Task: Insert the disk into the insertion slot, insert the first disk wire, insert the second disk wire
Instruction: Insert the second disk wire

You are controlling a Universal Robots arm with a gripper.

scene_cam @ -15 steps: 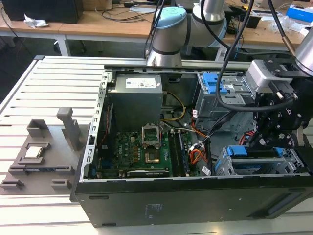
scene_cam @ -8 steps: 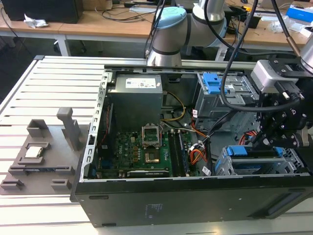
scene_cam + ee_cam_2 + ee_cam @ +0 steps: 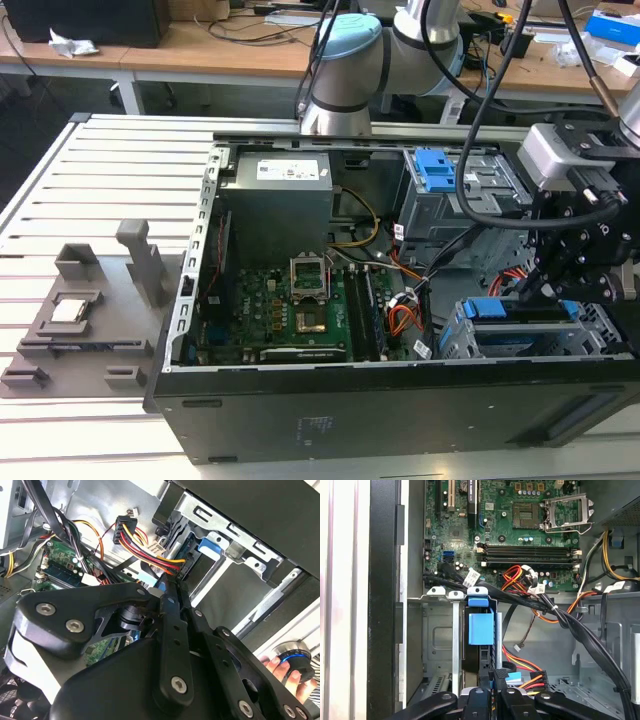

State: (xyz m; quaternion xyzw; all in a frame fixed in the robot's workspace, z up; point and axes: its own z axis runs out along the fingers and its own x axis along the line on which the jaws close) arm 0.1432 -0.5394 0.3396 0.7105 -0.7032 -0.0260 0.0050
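Found the drive (image 3: 500,308) down in the cage (image 3: 455,345), only its blue frame showing, label hidden. Saw the gripper (image 3: 493,674) with jaws drawn narrow beside a blue plug (image 3: 514,676); could not tell whether pinching it. Made out no print on the white sticker (image 3: 287,170). Caught a person's fingers (image 3: 272,666) in the second wrist view.

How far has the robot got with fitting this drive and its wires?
The disk in its blue frame sits in the insertion slot, so that step looks done. The gripper is at the disk's exposed end, beside a connector with red, yellow and orange wires and a light blue plug. Whether either wire is fully seated I cannot tell, so both wire steps are unconfirmed.
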